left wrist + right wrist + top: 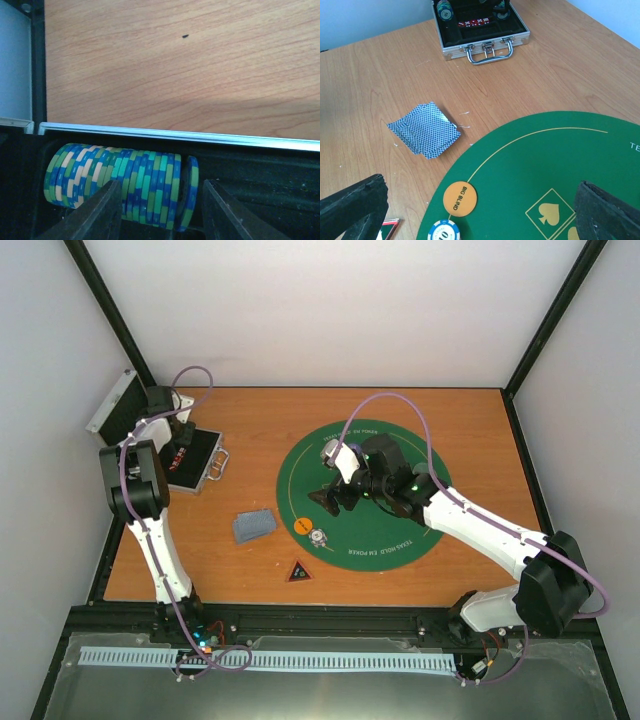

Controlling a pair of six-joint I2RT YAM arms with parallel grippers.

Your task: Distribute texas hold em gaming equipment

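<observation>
The blue-and-green striped chips [125, 187] lie on edge in a row in a black slot of the case [454, 50], low in the left wrist view. The left gripper [162, 212] hangs at the row's right end, jaws spread and clamping nothing. In the right wrist view, the grey-blue cards [424, 129] are a messy pile on bare wood, left of center. An orange "BIG BLIND" disc [460, 198] and a white-and-blue chip [444, 232] sit on the green mat's [545, 165] lower-left edge. The right gripper [480, 210] is wide open and empty. The red-edged triangle [298, 571] lies just below the mat.
</observation>
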